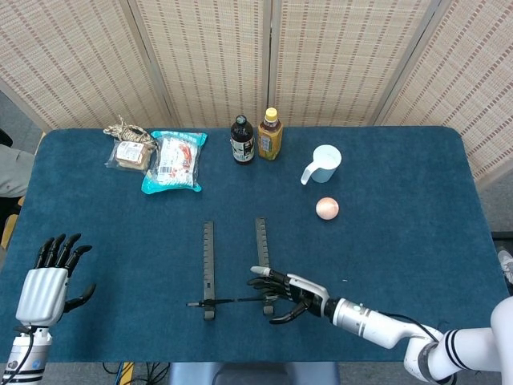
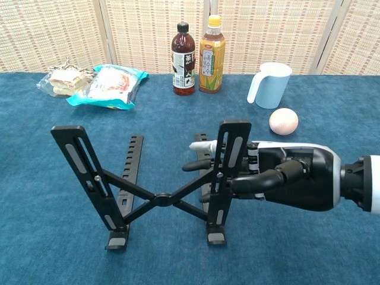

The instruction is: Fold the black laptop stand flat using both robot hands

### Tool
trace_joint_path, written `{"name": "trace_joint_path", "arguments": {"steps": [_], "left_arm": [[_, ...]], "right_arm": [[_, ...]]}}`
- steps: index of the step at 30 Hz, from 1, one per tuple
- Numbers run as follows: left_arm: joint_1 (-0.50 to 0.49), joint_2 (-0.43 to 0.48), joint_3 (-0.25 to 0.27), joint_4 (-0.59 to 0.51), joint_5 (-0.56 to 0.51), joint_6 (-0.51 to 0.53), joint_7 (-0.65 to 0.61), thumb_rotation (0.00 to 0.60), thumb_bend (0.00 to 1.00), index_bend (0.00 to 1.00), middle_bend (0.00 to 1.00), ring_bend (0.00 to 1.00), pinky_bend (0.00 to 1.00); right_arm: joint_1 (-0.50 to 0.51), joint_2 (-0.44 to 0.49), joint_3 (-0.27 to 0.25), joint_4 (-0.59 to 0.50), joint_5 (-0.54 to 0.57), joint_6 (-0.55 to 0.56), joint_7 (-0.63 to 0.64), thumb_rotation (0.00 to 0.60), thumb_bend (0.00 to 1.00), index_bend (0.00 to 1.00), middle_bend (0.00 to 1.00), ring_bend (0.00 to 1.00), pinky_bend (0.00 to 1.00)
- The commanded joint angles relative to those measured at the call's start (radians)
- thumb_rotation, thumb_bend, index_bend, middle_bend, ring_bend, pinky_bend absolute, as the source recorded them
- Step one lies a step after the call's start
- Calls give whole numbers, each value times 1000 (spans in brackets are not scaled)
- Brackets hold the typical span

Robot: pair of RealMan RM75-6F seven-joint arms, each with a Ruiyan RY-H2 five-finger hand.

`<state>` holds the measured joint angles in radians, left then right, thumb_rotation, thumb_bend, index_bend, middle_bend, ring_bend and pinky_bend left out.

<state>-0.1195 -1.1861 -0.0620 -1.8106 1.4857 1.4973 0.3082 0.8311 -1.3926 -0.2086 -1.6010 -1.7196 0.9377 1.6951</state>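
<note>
The black laptop stand (image 2: pixel 160 190) stands unfolded on the blue tabletop (image 1: pixel 401 241), near the middle of the front edge. Its two upright arms rise from the base rails and are joined by a crossed brace (chest view); the head view shows the two rails lying parallel, running from front to back.

The right hand (image 2: pixel 279 175) reaches in from the front right corner and wraps the stand's right-hand upright. Its fingers (image 2: pixel 199 164) pass behind the upright while the thumb lies across the front of it, so the hand grips the stand.

The left hand (image 1: pixel 52 277) sits at the front left corner, well apart from the stand. It holds nothing, and its fingers are spread and extended toward the far edge.

Along the far edge, from left to right:
- a small wrapped packet (image 1: pixel 130 152) with twine on top, just beside a teal snack bag (image 1: pixel 175 162);
- a dark bottle (image 1: pixel 243 141) touching or nearly touching a yellow-capped tea bottle (image 1: pixel 270 135);
- a pale blue cup (image 1: pixel 323 163) with its handle toward the left.

A pinkish egg-shaped ball (image 1: pixel 327 208) rests in front of the cup, between it and the stand.
</note>
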Motion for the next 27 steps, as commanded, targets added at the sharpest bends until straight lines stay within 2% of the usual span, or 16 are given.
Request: {"name": "trace_joint_path", "arguments": {"steps": [1,9,14,22,27], "left_arm": [[0,0,0,1,-1,-1,-1,600,217,218,96,33,20],[-5,1,-1,12,-3,-8,-12,600,217,218,97,33,20],[-33,9,-5,29,5,-50,-42,600,217,218,96,33,21],[-123,20,-14,85,31,-181,-247,600,217,225,105,38,21],[-202,43,-1,106,73,-299,-375,600,217,226,113,41,20]], "right_arm": [[4,-8,-7,6,-1,-3,23,600,0,0,151,100,174],[8,-8,-16,11,-4,9,42,600,0,0,151,100,174],[-2,36,7,-12,1,65,-2,600,0,0,149,100,175],[-15,161,65,-86,30,145,-96,600,0,0,148,100,175],[-22,230,103,-127,63,161,-147,600,0,0,148,100,175]]}}
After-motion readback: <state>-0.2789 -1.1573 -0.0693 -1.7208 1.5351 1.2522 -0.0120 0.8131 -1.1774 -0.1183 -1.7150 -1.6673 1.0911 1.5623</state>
